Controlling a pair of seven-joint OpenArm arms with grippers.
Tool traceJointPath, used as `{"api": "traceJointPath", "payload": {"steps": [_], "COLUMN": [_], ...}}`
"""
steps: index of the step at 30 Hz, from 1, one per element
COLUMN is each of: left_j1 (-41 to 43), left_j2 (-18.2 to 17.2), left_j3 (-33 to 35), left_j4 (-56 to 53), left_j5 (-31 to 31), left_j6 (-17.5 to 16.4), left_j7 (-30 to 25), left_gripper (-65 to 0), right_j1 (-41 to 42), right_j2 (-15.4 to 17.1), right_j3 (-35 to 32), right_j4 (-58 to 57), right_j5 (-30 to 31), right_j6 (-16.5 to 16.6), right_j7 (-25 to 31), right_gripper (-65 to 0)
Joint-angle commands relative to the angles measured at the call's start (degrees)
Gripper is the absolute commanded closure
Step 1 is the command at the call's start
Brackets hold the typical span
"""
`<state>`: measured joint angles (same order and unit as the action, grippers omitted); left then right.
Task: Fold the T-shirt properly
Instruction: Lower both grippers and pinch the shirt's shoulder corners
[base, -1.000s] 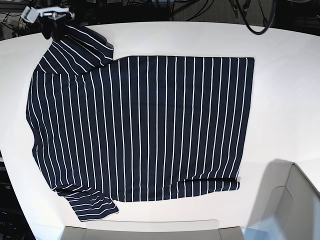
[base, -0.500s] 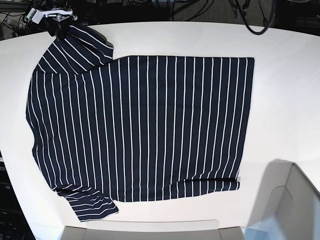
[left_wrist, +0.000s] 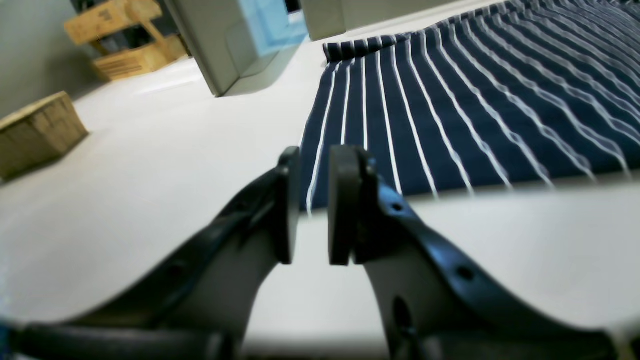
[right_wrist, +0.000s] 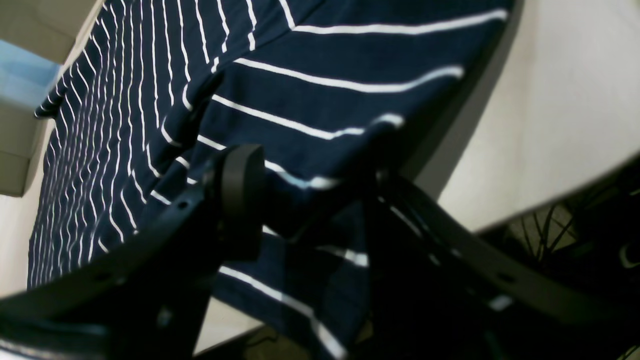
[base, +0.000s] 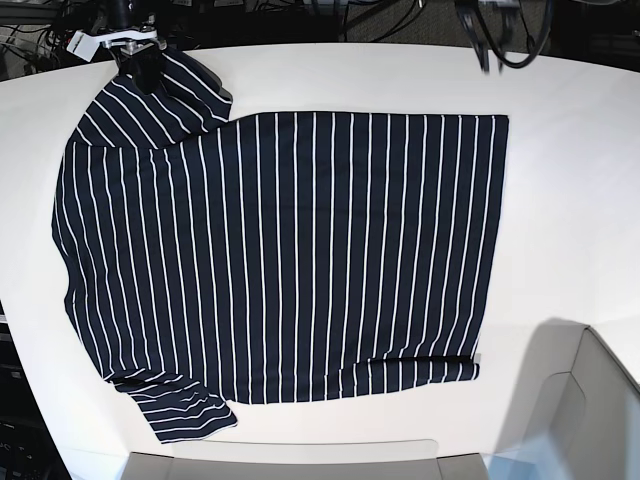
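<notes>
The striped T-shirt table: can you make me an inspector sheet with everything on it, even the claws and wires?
Surface: white tabletop.
Job's things: dark T-shirt with white stripes, spread out; lower-left sleeve sticks out, bottom-right edge turned up.
Clutter: wooden block, left in the left wrist view.
Grippers: left claw slightly open, empty; right claw open, cloth between its fingers.
Cables: black loop near the left claw.
Surroundings: grey panel, lower right.

White table, shadowed at one corner. Grey panels, at the table's near edge. Wooden block, beside a grey wall. Dark cables, below the table edge.
</notes>
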<state>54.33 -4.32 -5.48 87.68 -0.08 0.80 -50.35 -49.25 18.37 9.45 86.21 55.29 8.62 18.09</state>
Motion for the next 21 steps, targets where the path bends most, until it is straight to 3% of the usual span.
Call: {"api": "traceJointPath", "payload": {"steps": [1, 5, 7, 11, 14, 19, 21], "left_j1": [1.45, 2.16, 2.16, 1.1, -3.03, -9.8, -11.64], "left_j2": [-0.03, -0.39, -1.79, -5.84, -9.44, -9.71, -9.09], "left_j3": [0.86, 4.29, 5.69, 5.08, 0.77, -8.37, -11.71], "left_j4": [2.83, 10.39, 14.52, 19.35, 19.09, 15.31, 14.34], "left_j5": [-0.41, -6.12, -14.74, -35.31, -48.41, -55.88, -57.37], "left_j6": [0.13, -0.4, -1.55, -7.0, -7.35, -7.35, -7.44], "left_j7": [1.07, 10.13, 16.55, 32.11, 45.91, 64.72, 69.47], "left_gripper": [-15.2, -17.7, -19.2, -20.2, -20.1, -20.1, -20.1], "right_j1": [-1.08, -1.08, -1.08, -1.34, -1.43, -1.43, -1.43], "right_j2": [0.4, 0.57, 0.66, 0.66, 0.66, 0.66, 0.66], "right_j3": [0.0, 0.44, 0.52, 0.52, 0.52, 0.52, 0.52], "right_j4": [0.07, -0.02, -0.19, -0.19, -0.19, -0.19, -0.19], "right_j5": [-0.39, -0.39, -0.39, -0.39, -0.39, -0.39, -0.39], "right_j6": [-0.75, -0.75, -0.75, -0.75, -0.75, -0.75, -0.75], "right_j7": [-2.04, -2.04, -2.04, -2.04, -2.04, -2.04, -2.04], "right_gripper": [-27.2, -27.2, -27.2, -27.2, -27.2, -27.2, -27.2]}}
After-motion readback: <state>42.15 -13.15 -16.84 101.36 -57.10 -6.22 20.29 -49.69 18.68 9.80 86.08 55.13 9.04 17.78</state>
